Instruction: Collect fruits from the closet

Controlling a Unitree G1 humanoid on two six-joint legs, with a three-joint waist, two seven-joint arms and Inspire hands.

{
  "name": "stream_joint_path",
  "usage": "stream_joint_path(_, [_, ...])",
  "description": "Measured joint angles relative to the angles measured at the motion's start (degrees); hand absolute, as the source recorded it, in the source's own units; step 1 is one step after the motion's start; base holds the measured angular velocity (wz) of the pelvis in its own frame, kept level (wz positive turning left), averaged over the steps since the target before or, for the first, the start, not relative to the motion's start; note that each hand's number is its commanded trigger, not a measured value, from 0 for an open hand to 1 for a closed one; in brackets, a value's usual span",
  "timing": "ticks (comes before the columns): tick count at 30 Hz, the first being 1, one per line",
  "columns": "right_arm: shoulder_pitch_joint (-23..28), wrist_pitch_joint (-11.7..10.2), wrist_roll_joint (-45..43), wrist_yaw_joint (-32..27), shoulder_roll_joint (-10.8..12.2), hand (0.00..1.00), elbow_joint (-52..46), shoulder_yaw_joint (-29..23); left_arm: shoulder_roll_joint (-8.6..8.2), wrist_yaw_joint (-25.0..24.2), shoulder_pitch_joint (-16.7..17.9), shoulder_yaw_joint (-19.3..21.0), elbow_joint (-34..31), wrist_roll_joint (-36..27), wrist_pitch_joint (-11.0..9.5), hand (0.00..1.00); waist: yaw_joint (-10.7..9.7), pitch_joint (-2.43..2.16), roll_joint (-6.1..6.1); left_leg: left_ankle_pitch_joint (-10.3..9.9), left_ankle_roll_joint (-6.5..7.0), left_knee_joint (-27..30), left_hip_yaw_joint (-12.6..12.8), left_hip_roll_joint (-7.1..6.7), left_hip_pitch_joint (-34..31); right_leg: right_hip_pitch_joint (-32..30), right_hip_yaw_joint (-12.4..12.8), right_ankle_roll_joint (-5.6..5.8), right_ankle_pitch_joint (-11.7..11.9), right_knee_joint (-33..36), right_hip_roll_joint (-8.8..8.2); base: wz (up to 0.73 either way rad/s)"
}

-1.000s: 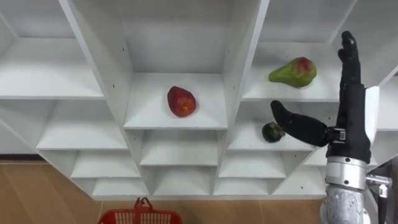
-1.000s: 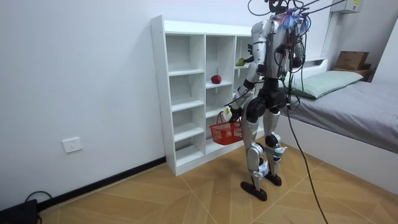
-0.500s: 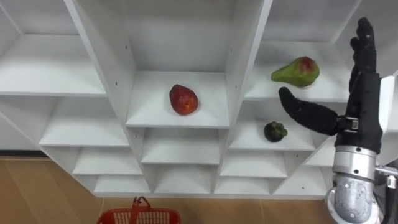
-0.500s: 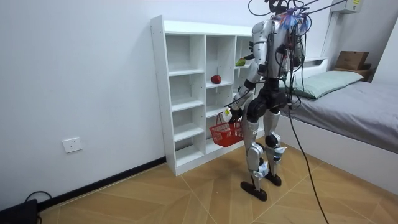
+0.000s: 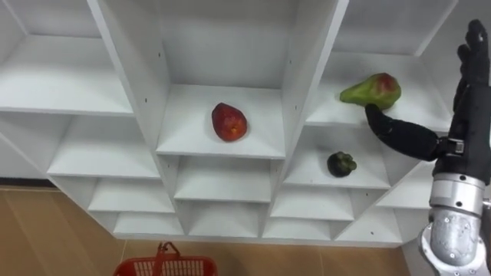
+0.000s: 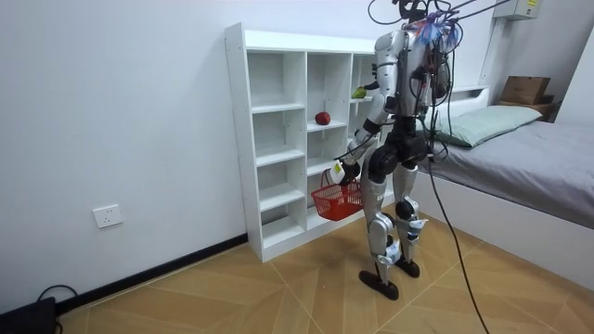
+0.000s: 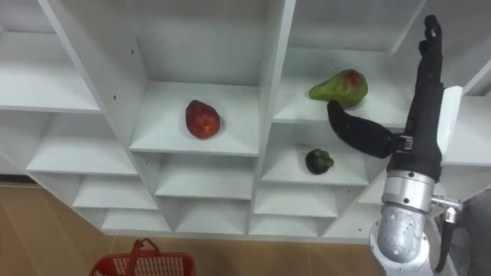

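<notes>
The green, pear-shaped fruit with a red blush (image 5: 372, 90) lies on its side in the upper cubby of the right column of the white open-shelved closet (image 5: 129, 69). Judge it firm, smooth-skinned and light. It is also rounded and tapering, so it may roll or slip. Take it round the broad belly, not the narrow neck, and squeeze gently, since it could bruise. The round red fruit (image 5: 229, 122) sits in the middle cubby. A small dark green fruit (image 5: 341, 163) sits in the cubby below the pear-shaped one. Both look compact enough to wrap whole.

Your right hand (image 5: 463, 123) is raised in front of the right column. Its fingers are straight and point up, its thumb is splayed far out toward the pear-shaped fruit, and it holds nothing. The thumb tip shows just under that fruit; whether it touches, I cannot tell. You would need the fingers over the top before closing.

In the room view, the red plastic basket (image 6: 337, 198) hangs at your left hand (image 6: 344, 170), beside the closet's lower shelves. How that hand grips it is too small to tell.
</notes>
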Motion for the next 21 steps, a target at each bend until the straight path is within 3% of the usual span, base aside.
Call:
stream_joint_path(10, [-1.44,0.09,6.25,6.66,0.01,0.00,6.12,-1.94,0.27,-0.26,0.45,0.02,0.05,0.02,0.01,1.00,-0.17,0.15,-0.22,0.19,0.00,0.15,-1.48,-0.26,1.09,1.74,-1.13,-0.01,0.01,-0.83,-0.23,0.06])
stream_joint_path(21, [-3.69,2.96,7.38,14.78,0.01,0.00,9.08,-1.99,0.00,-0.75,0.67,0.78,-1.71,0.58,1.01,1.00,1.00,0.22,-0.32,0.34,-0.05,0.15,-1.55,-0.26,1.05,1.76,-1.38,-0.08,0.05,-0.70,-0.25,0.00])
